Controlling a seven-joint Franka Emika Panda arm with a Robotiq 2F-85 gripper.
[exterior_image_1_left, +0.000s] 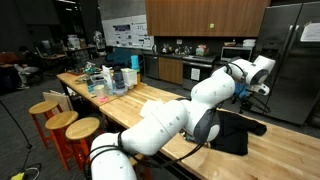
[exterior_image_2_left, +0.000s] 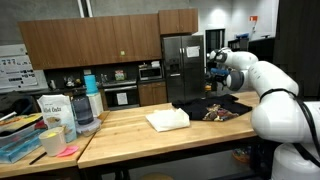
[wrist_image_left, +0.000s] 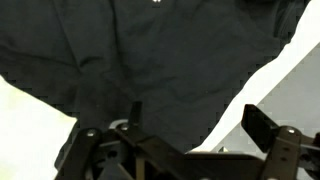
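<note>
A black cloth (wrist_image_left: 150, 60) lies spread on the wooden table and fills most of the wrist view. It shows in both exterior views (exterior_image_1_left: 236, 132) (exterior_image_2_left: 222, 103), near the table's end. My gripper (wrist_image_left: 200, 120) hangs above the cloth, near its edge. Its two fingers are wide apart with nothing between them. In both exterior views the gripper (exterior_image_1_left: 244, 98) (exterior_image_2_left: 214, 74) is held a little above the cloth and does not touch it. A small brownish patch (exterior_image_2_left: 214, 114) lies on the cloth; I cannot tell what it is.
A folded white cloth (exterior_image_2_left: 167, 119) lies on the wooden table (exterior_image_2_left: 130, 140) beside the black cloth. Jars, a blue bottle (exterior_image_2_left: 89, 81) and containers crowd the table's other end (exterior_image_1_left: 105, 80). Stools (exterior_image_1_left: 62, 122) stand along one side. A fridge (exterior_image_2_left: 180, 65) and cabinets stand behind.
</note>
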